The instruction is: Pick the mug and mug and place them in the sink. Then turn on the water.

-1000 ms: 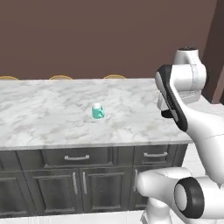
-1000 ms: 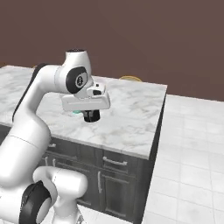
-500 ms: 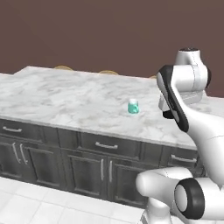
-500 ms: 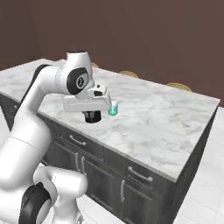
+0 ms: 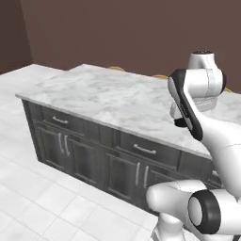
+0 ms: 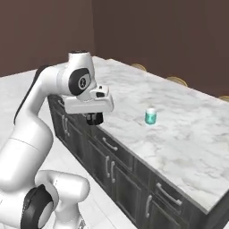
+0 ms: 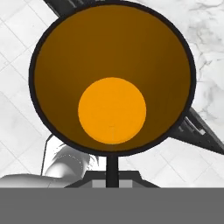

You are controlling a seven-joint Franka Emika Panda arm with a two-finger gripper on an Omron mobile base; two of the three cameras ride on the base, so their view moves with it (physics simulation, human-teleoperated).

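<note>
Two mugs by my count. One is the black mug point(image 7: 112, 78), its orange inside facing straight up the hand view; the gripper point(image 6: 94, 119) is clenched on it, the mug's thin dark handle point(image 7: 112, 170) rising to the rim at the bottom of that view; in the right base view it shows as a dark shape under the white hand, out past the front edge of the counter point(image 6: 188, 134), above the cabinet fronts. The other is the teal mug point(image 6: 151, 116); it stands upright and alone on the marble, well apart from the hand, further along the top. One counter; grey-veined white marble over dark drawers point(image 5: 136, 148) and doors with pale bar handles; tiled floor point(image 5: 28, 197) below.
</note>
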